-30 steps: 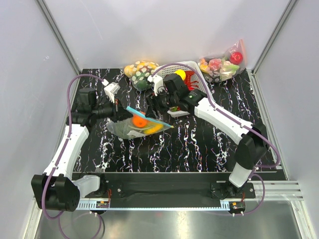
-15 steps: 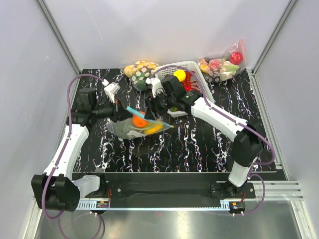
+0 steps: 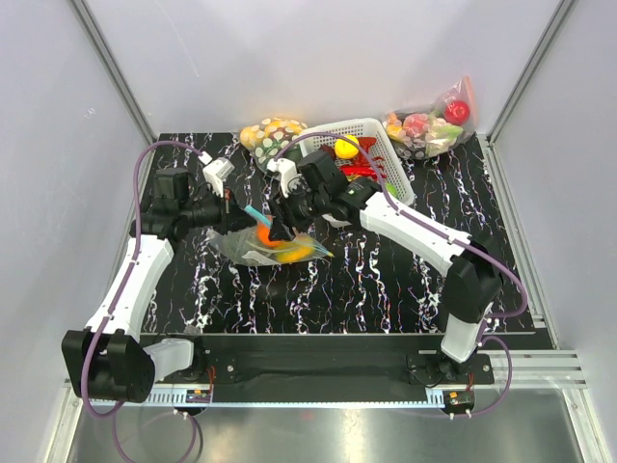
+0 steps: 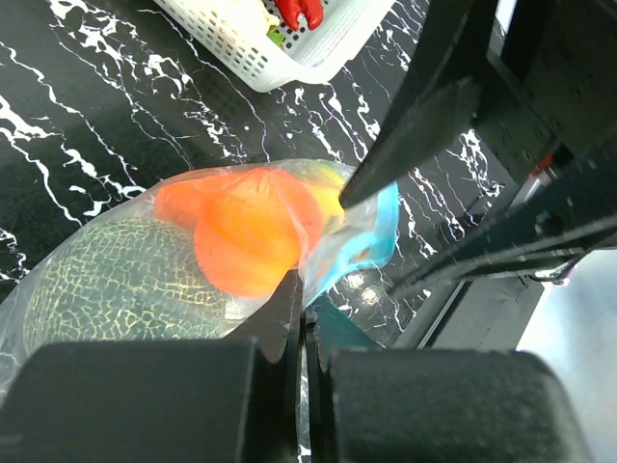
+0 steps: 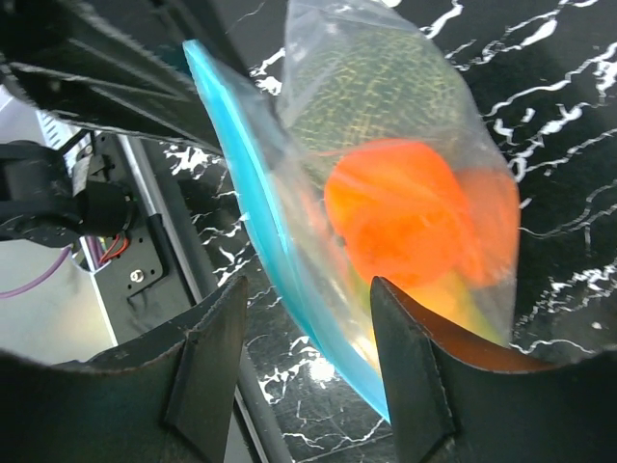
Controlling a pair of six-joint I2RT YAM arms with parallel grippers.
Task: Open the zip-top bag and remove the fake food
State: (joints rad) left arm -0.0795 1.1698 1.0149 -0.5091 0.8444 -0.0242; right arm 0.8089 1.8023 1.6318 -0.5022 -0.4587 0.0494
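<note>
The zip-top bag (image 3: 273,247) lies on the black marbled table (image 3: 386,280), left of centre, just ahead of the two arms. The left gripper (image 4: 300,294) is pinched tight on the bag's edge beside the blue zip strip (image 5: 253,227). The right gripper (image 5: 307,323) faces it from the other side, its fingers spread wide with the strip running between them (gripping nothing, as far as I can see). The fake food (image 5: 405,217) sits inside the bag: a netted green ball (image 4: 111,289), orange fruit (image 4: 253,236) and something yellow behind. Beyond stands a white basket (image 3: 390,159). At the back edge are a spotted bag (image 3: 272,132) and a bag with a red apple (image 3: 429,125).
</note>
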